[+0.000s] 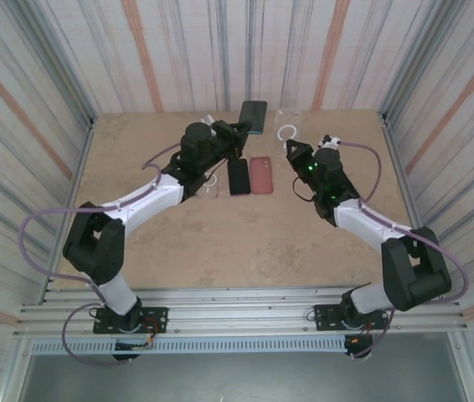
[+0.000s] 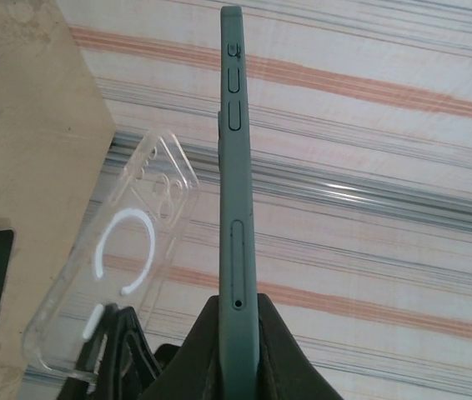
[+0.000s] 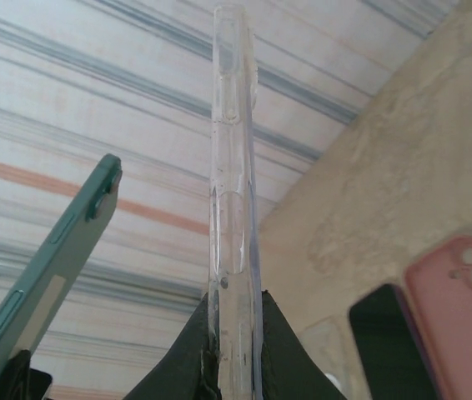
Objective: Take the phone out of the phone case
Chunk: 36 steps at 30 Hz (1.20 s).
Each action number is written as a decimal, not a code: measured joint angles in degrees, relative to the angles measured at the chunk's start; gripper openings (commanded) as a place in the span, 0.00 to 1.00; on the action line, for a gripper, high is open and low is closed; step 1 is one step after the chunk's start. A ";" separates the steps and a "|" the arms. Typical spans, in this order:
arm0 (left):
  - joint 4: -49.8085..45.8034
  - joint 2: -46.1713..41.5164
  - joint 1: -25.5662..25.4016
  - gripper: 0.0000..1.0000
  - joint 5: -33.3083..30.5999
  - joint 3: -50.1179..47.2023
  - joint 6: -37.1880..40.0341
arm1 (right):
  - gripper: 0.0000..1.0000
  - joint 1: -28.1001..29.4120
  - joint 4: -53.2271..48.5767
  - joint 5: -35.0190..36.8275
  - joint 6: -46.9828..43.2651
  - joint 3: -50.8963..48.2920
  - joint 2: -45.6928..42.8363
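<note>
- And there's the split: the green phone is out of the clear case. There is open air between the two, and both are up off the surface.
- The left tool is clamped tight on the phone's lower end, pinching it front and back. The phone stands upright, edge-on to the wrist camera, with its side buttons showing.
- The right tool is closed just as firmly on the bottom of the clear case. The case stands upright too, thin edge towards its own camera.
- From the top view, the phone hangs raised over the far middle of the surface. The case is just to its right, near but not touching.
- Container check: the clear case is empty. From the left wrist you look straight through it to the striped wall, with nothing in it but the white ring in its back panel.
- Down on the surface, a pink case lies back up just beside a black phone. Whether the pink one has anything inside, I can't tell.
- My read is that the core job is done. What's left, if anything, is setting the phone and case down apart.
- The risk I'd watch is that a slick phone pinched by one end could slip or swing on the way down.
</note>
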 measured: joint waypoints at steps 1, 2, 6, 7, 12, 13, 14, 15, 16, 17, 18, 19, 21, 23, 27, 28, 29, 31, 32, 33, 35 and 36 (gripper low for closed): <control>0.07 0.92 -0.28 0.07 0.00 0.22 0.11 | 0.00 -0.94 -1.07 -0.48 -0.24 -0.31 -0.79; 0.15 2.36 -0.70 0.07 -0.07 0.57 0.28 | 0.00 -2.29 -2.60 -1.14 -0.72 -0.63 -1.86; 0.13 7.45 -2.62 0.06 -0.85 1.64 1.05 | 0.00 -6.99 -6.75 -4.50 -2.32 -1.49 -5.49; 0.13 8.72 -3.15 0.07 -1.03 2.08 1.27 | 0.00 -8.11 -7.58 -5.33 -2.71 -2.19 -6.67; 0.04 15.19 -5.73 0.07 -2.25 5.92 2.84 | 0.00 -12.39 -12.07 -10.10 -3.63 -5.11 -10.29; 0.04 16.37 -6.25 0.07 -2.64 6.80 3.08 | 0.00 -13.09 -12.70 -11.06 -3.80 -5.64 -10.69; 0.04 17.46 -6.75 0.07 -3.08 7.61 3.26 | 0.00 -13.86 -13.25 -12.07 -4.11 -6.21 -11.04; 0.07 18.32 -7.17 0.07 -3.34 8.26 3.41 | 0.00 -14.47 -13.97 -12.85 -4.28 -6.67 -11.32; 0.09 19.39 -7.72 0.07 -3.58 9.05 3.45 | 0.00 -15.10 -14.62 -13.84 -4.48 -7.10 -11.52; 0.09 20.37 -8.24 0.07 -3.91 9.75 3.48 | 0.00 -15.69 -15.32 -14.60 -4.52 -7.45 -11.67; 0.02 21.22 -8.70 0.07 -4.26 10.32 3.50 | 0.00 -16.11 -15.78 -15.23 -4.66 -7.61 -11.69; -0.02 22.21 -9.22 0.07 -4.61 10.91 3.56 | 0.00 -16.48 -16.24 -15.69 -4.70 -7.80 -11.72; -0.13 24.06 -9.94 0.07 -5.40 11.96 3.80 | 0.00 -16.96 -16.96 -16.46 -4.70 -8.37 -12.02; -0.79 25.75 -10.56 0.08 -6.27 12.63 4.28 | 0.00 -17.31 -17.31 -16.90 -4.70 -9.51 -12.68; -1.86 28.50 -11.19 0.08 -8.57 13.62 4.63 | 0.00 -18.03 -17.90 -17.18 -4.70 -11.54 -13.27; -2.45 29.16 -11.39 0.08 -9.25 14.01 4.72 | 0.00 -18.32 -18.23 -17.25 -4.72 -11.87 -13.27; -2.73 29.75 -11.54 0.08 -9.75 14.36 4.72 | 0.00 -18.53 -18.38 -17.29 -4.72 -12.11 -13.27; -3.58 31.28 -11.67 0.08 -11.08 15.61 4.74 | 0.00 -19.17 -18.40 -17.88 -4.70 -12.52 -13.27; -3.82 31.93 -11.80 0.08 -11.63 16.24 4.76 | 0.00 -19.39 -18.40 -17.99 -4.72 -12.61 -13.27; -4.00 32.63 -11.93 0.08 -12.17 16.85 4.76 | 0.00 -19.61 -18.36 -18.21 -4.72 -12.72 -13.27; -4.44 33.57 -12.31 0.08 -12.92 17.77 4.76 | 0.00 -20.02 -18.38 -18.53 -4.72 -12.81 -13.25; -4.81 34.01 -12.55 0.09 -13.31 18.21 4.74 | 0.00 -20.28 -18.38 -18.73 -4.72 -12.83 -13.22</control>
